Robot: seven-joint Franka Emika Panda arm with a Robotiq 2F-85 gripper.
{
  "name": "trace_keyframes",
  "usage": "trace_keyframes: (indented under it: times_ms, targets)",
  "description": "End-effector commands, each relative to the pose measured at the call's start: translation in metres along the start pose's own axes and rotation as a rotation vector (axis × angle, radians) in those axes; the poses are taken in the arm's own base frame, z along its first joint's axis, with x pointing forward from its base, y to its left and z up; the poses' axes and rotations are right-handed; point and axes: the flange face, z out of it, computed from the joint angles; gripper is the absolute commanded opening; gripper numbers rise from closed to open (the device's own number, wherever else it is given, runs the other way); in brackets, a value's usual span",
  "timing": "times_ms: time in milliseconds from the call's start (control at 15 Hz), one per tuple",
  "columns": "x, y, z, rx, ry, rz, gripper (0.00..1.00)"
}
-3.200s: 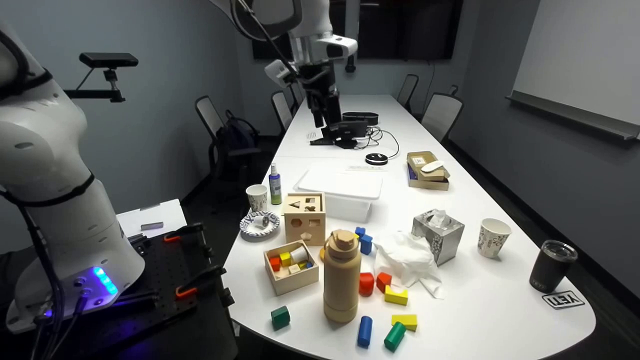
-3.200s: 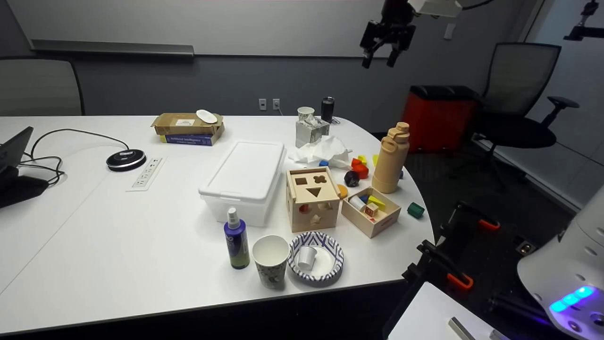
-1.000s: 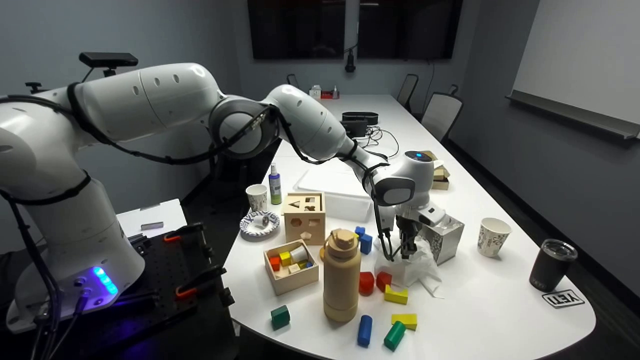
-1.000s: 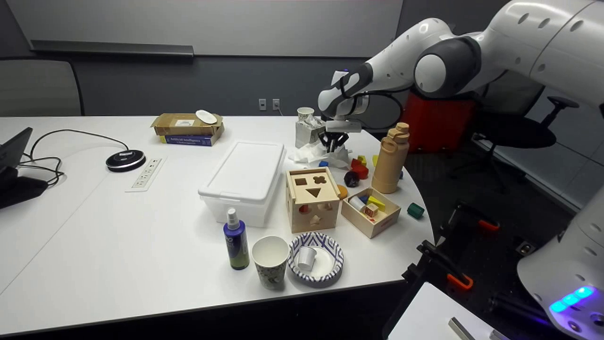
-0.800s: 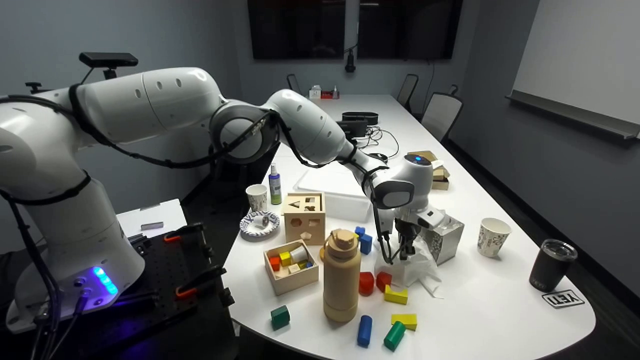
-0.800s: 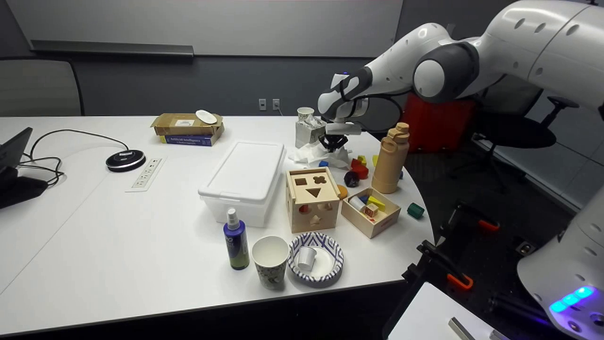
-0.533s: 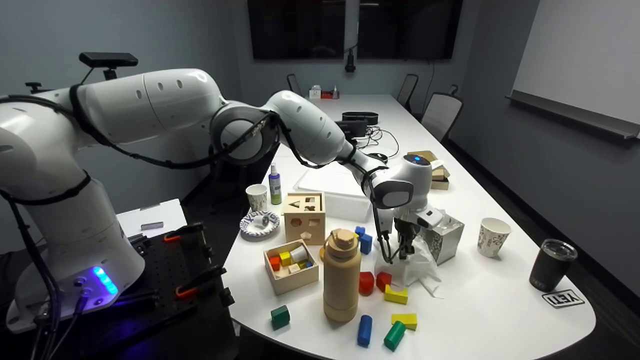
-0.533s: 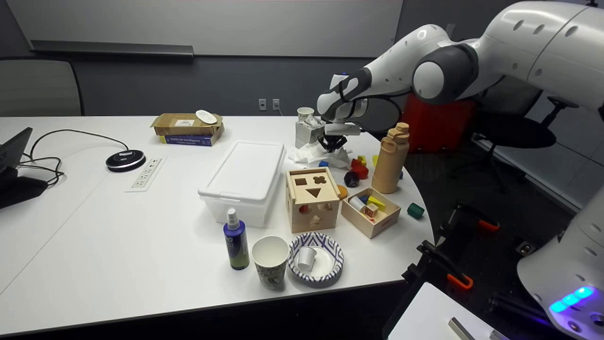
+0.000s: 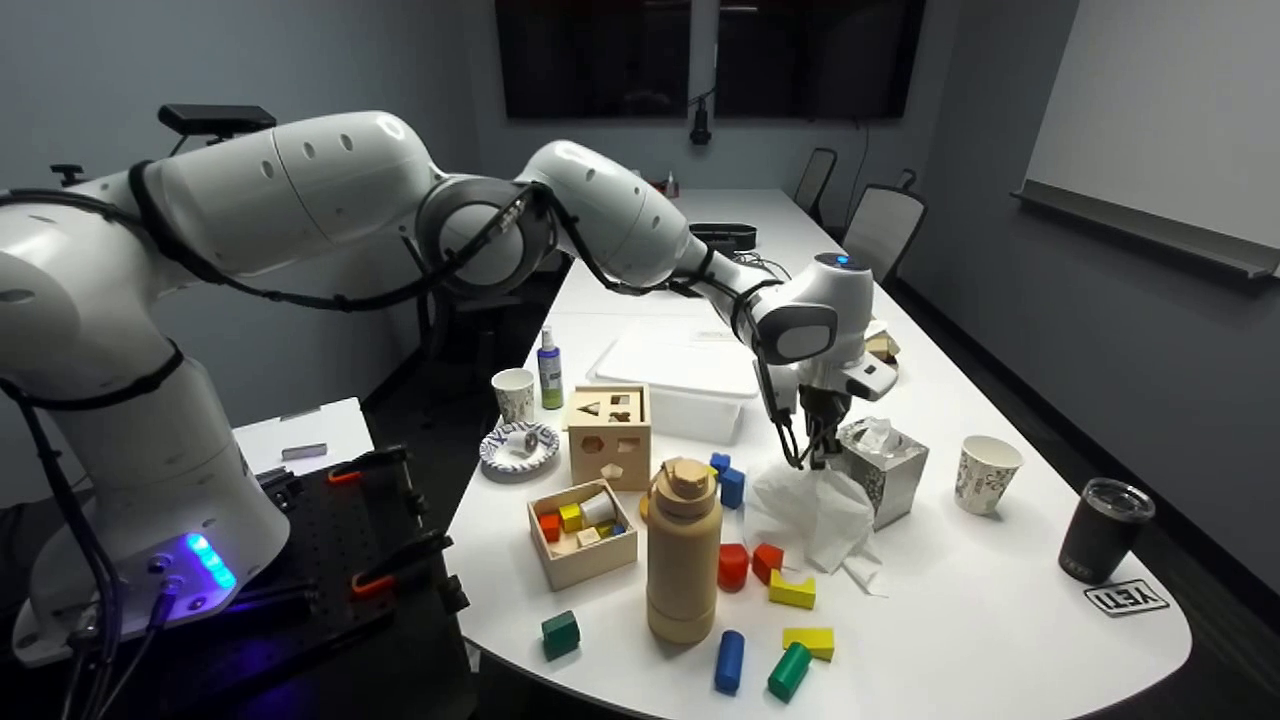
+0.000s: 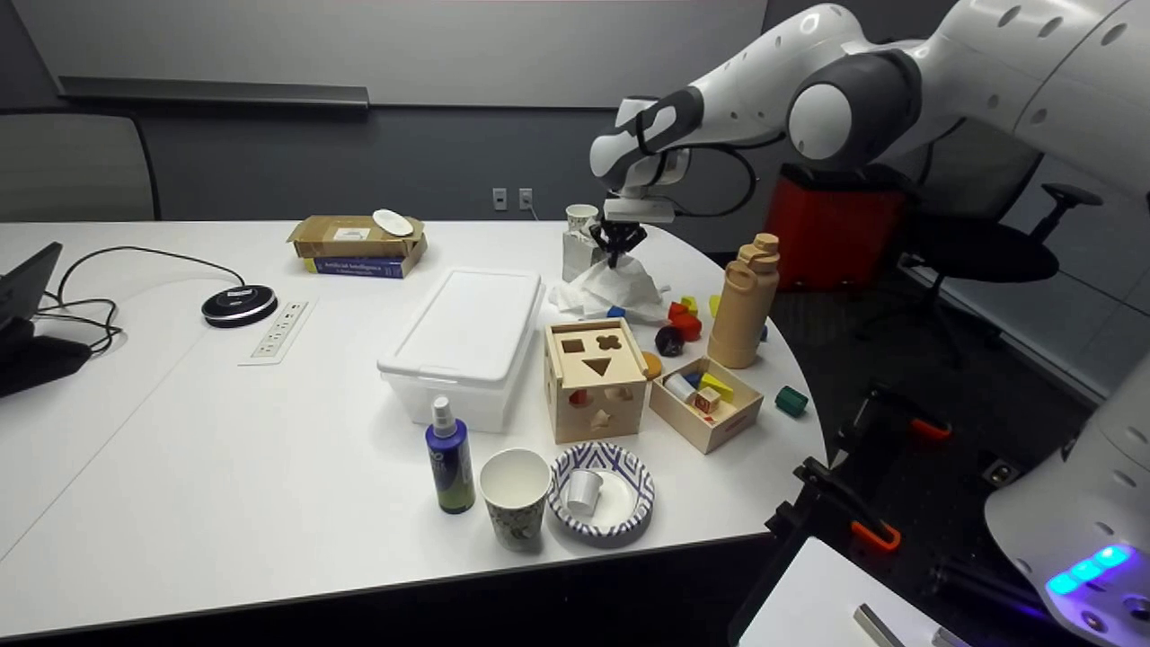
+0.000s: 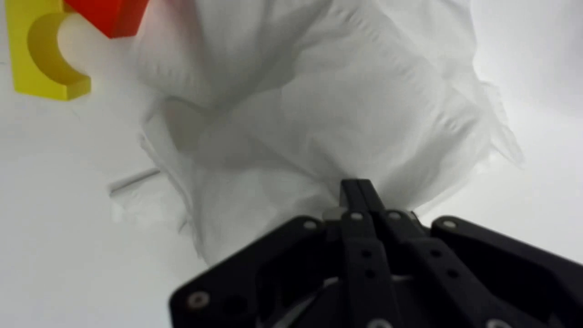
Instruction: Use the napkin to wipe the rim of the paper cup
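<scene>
Wrist view and both exterior views show the white table (image 9: 1010, 640). Across it, in an exterior view, the white robot arm (image 9: 340, 190) reaches from the left. A lidded translucent storage box (image 9: 690, 415) rests on the table. The arm ends in the black gripper (image 11: 360, 187), its fingers pressed together and pinching the white napkin (image 9: 815, 510). The napkin rises in a crumpled peak to the fingertips, its lower edges spread on the table. Left of the napkin, at the near end, a tan bottle (image 9: 684, 565) stands upright. Just nearer than the storage box is a wooden shape-sorting cube (image 9: 611, 450); just right of the napkin is a silver tissue box (image 9: 900, 480). A wooden tray (image 9: 595, 562), left of the bottle, holds small blocks (image 9: 570, 517). A black tumbler (image 9: 1105, 535) stands by the right edge, a spray bottle (image 9: 551, 380) by the left. Just beside the left paper cup (image 9: 514, 397), a blue-and-white bowl (image 10: 643, 485) holds a little pale cup (image 10: 585, 490) tipped on its side. The right paper cup (image 9: 985, 480) stands between tissue box and tumbler. Both paper cups are upright with printed marks; which is the task's cup I cannot tell. Smallest, loose blocks (image 9: 730, 662) in red, yellow, blue and green lie around the bottle.
</scene>
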Motion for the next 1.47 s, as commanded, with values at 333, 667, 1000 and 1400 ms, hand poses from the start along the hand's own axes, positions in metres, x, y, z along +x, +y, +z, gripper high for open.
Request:
trace_keyframes:
  times_ms: [333, 667, 1000, 1400]
  targets:
    - [-0.035, -0.063, -0.147, 0.031, -0.14, -0.159, 0.0]
    - [-0.097, -0.095, -0.207, 0.069, -0.308, -0.379, 0.0]
    - [-0.178, -0.098, -0.236, 0.042, -0.542, -0.558, 0.0]
    - [-0.285, -0.088, -0.247, -0.005, -0.765, -0.741, 0.0]
